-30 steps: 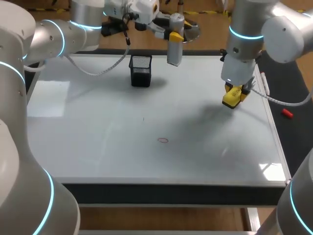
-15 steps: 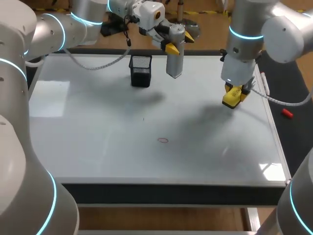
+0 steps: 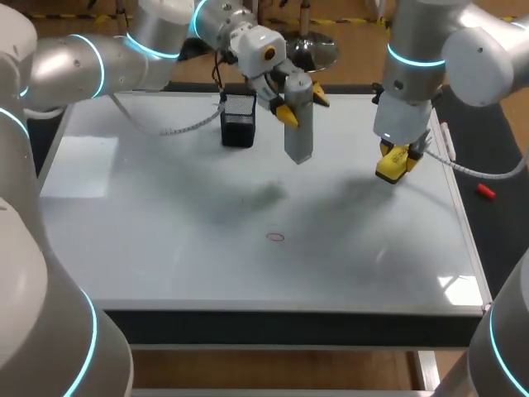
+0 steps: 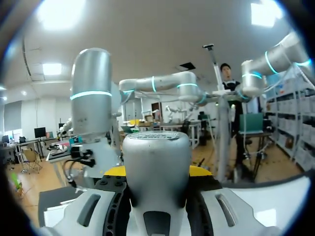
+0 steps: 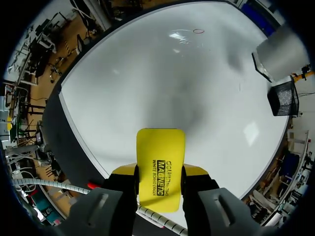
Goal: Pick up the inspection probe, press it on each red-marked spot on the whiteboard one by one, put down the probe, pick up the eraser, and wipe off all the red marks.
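Left fingers [image 3: 287,114] clamp the grey cylindrical probe [image 3: 298,124] between them, while right fingers [image 5: 196,171] pinch the flat yellow rectangular eraser [image 5: 161,167] between them.

In the left wrist view the probe [image 4: 156,167] fills the left tool [image 4: 157,173]. Only slivers of its yellow tips show, and most of the whiteboard [image 4: 268,211] is hidden. In the right wrist view the black rim cuts the probe off. The eraser's [image 5: 160,167] near end is buried in the right tool [image 5: 160,174]. In the head view, eraser and tips blend into one yellow patch. The red mark [image 3: 275,237] is small, but its shape is plainly a thin oval ring.
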Available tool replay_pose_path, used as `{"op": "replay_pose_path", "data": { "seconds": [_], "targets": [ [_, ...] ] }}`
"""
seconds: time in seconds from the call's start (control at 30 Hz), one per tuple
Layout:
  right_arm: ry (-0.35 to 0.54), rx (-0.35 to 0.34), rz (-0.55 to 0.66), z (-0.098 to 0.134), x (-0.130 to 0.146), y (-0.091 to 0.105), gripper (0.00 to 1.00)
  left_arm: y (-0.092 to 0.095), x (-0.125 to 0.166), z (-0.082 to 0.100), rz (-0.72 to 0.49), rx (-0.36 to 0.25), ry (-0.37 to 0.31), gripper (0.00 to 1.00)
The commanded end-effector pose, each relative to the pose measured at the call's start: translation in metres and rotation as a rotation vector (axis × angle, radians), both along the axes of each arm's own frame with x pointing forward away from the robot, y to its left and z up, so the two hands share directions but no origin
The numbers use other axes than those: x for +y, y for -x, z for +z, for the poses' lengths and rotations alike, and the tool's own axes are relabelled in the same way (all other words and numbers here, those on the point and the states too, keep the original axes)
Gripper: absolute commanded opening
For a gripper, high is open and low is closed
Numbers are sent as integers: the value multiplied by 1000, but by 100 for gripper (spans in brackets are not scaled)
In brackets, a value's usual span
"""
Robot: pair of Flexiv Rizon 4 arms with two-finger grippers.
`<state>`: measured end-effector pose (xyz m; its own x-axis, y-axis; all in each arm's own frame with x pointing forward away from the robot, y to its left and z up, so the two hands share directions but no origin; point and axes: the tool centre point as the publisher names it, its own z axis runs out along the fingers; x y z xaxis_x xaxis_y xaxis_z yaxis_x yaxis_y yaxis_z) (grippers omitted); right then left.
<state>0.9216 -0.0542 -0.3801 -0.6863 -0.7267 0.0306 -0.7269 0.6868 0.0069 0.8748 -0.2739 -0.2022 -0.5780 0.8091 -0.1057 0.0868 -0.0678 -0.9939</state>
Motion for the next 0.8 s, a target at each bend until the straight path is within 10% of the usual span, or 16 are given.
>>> {"op": "replay_pose_path", "data": {
  "seconds": [0.03,0.8],
  "targets": [
    [2,0,2,0,-1,0,0,46,1,2,209,-11,-4,0],
    [2,0,2,0,-1,0,0,118,30,-35,165,5,-32,0]
  ]
}}
